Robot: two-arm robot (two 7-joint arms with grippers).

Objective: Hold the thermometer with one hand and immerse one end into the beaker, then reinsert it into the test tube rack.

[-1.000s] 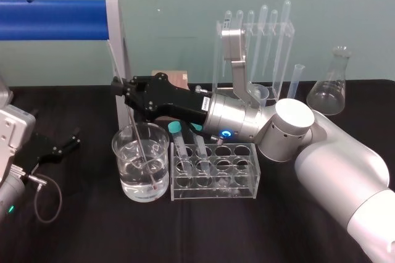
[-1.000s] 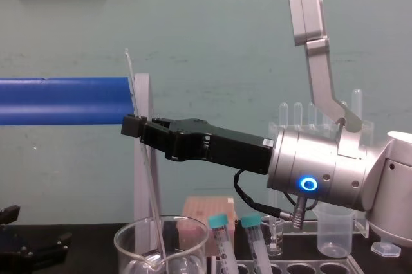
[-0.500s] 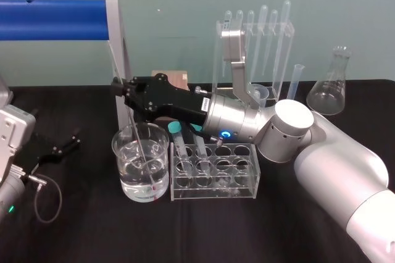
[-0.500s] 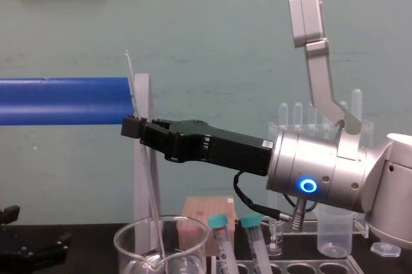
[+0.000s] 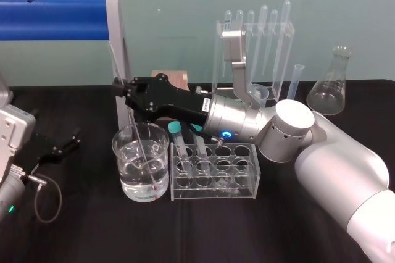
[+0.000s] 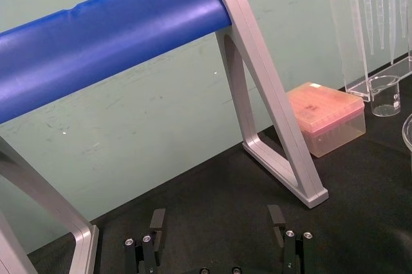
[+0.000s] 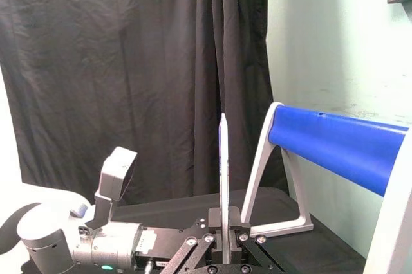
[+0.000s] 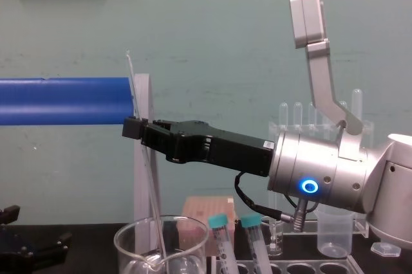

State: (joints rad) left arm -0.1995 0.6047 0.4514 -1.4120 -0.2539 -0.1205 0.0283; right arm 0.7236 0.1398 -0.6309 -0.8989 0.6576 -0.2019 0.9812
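My right gripper (image 5: 120, 87) is shut on the thermometer (image 5: 139, 146), a thin glass rod that leans down into the beaker (image 5: 122, 163). Its red tip rests near the bottom of the water. In the chest view the same right gripper (image 8: 132, 127) pinches the thermometer (image 8: 147, 181) well above the beaker (image 8: 127, 246). The right wrist view shows the thermometer (image 7: 223, 164) standing straight up from the closed right gripper (image 7: 224, 221). The test tube rack (image 5: 248, 181), holding two teal-capped tubes, sits just right of the beaker. My left gripper (image 6: 215, 222) is parked open, low at the table's left (image 5: 60, 147).
A blue bar on grey legs (image 5: 55, 19) runs behind the beaker. A clear pipette stand (image 5: 256, 41), a small plastic beaker (image 8: 335, 229), a conical flask (image 5: 332, 87) and a pink box (image 6: 328, 119) stand at the back.
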